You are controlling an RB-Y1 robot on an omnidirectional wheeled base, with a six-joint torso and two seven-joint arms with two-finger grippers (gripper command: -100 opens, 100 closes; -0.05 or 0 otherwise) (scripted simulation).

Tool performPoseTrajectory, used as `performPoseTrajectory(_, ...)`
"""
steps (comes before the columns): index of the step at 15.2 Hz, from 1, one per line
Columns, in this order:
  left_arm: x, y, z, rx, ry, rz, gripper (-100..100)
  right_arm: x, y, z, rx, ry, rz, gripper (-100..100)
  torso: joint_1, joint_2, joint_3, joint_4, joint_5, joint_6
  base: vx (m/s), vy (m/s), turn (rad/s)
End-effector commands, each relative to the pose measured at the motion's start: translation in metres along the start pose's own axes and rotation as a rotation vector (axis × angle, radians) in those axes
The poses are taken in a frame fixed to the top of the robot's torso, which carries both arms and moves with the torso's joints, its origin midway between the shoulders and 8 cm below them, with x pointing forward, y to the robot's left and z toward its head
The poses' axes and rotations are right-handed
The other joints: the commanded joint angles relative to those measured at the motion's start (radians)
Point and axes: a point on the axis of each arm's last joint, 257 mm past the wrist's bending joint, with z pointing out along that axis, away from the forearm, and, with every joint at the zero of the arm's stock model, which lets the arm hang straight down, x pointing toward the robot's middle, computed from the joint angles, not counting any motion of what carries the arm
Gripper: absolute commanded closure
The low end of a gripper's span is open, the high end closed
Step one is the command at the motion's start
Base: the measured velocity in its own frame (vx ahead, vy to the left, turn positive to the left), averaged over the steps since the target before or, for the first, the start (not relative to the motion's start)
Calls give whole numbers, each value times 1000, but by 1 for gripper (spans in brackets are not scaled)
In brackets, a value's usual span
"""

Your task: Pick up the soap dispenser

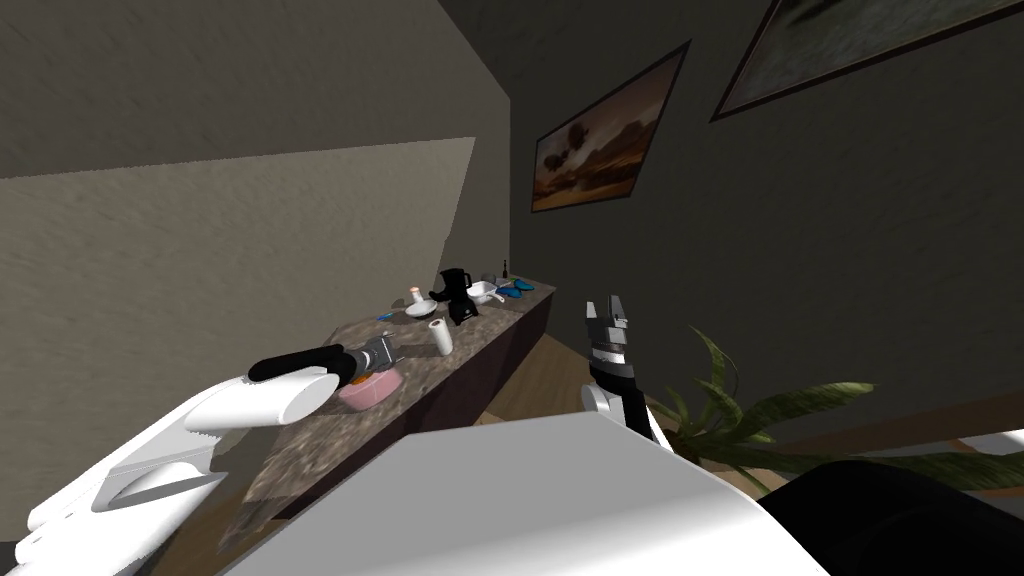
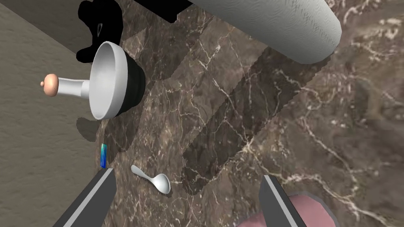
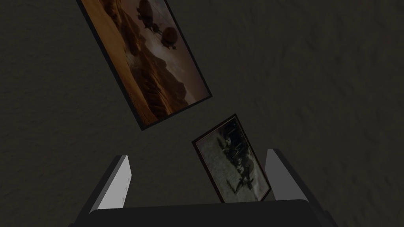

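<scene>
Left tool above brown marbled counter

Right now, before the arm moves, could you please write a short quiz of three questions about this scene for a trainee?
1. True or false: the left gripper is shut on the soap dispenser.
2. Seen from the left gripper, the white bowl is: A) in front of the soap dispenser; B) behind it; C) held between the fingers.
3. Fill in: the right gripper has its fingers ____.
Key: 1 false; 2 A; 3 open.
</scene>
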Motion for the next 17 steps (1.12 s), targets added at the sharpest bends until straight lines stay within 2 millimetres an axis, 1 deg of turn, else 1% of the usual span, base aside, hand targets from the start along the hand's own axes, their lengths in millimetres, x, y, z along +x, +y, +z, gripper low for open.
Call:
performPoseTrajectory(1, -7, 9, -1, -41, -25, -11, -100, 0, 0, 0, 0, 0, 0, 0, 0, 0, 0, 0, 0, 0, 8, 9, -46)
performPoseTrajectory(3, -10, 7, -4, -64, -32, -38, -100, 0, 0, 0, 0, 0, 0, 0, 0, 0, 0, 0, 0, 0, 7, 7, -42)
performPoseTrajectory(5, -15, 15, -5, -96, -54, -38, -100, 0, 0, 0, 0, 0, 0, 0, 0, 0, 0, 0, 0, 0, 10, 12, -64)
performPoseTrajectory(7, -18, 15, -8, -120, -62, -64, -100, 0, 0, 0, 0, 0, 0, 0, 0, 0, 0, 0, 0, 0, 6, 7, -23)
performPoseTrajectory(9, -23, 22, -9, -149, -83, -64, -100, 0, 0, 0, 0, 0, 0, 0, 0, 0, 0, 0, 0, 0, 9, 11, -58)
performPoseTrajectory(10, -23, 19, -12, -164, -84, -89, -100, 0, 0, 0, 0, 0, 0, 0, 0, 0, 0, 0, 0, 0, 11, 13, -86)
performPoseTrajectory(12, -29, 28, -14, -199, -110, -89, -100, 0, 0, 0, 0, 0, 0, 0, 0, 0, 0, 0, 0, 0, 10, 14, -53)
performPoseTrajectory(14, -31, 28, -18, -221, -118, -113, -100, 0, 0, 0, 0, 0, 0, 0, 0, 0, 0, 0, 0, 0, 5, 8, -25)
performPoseTrajectory(16, -36, 35, -20, -248, -137, -112, -100, 0, 0, 0, 0, 0, 0, 0, 0, 0, 0, 0, 0, 0, 9, 12, -58)
performPoseTrajectory(17, -36, 32, -23, -262, -139, -135, -100, 0, 0, 0, 0, 0, 0, 0, 0, 0, 0, 0, 0, 0, 11, 12, -71)
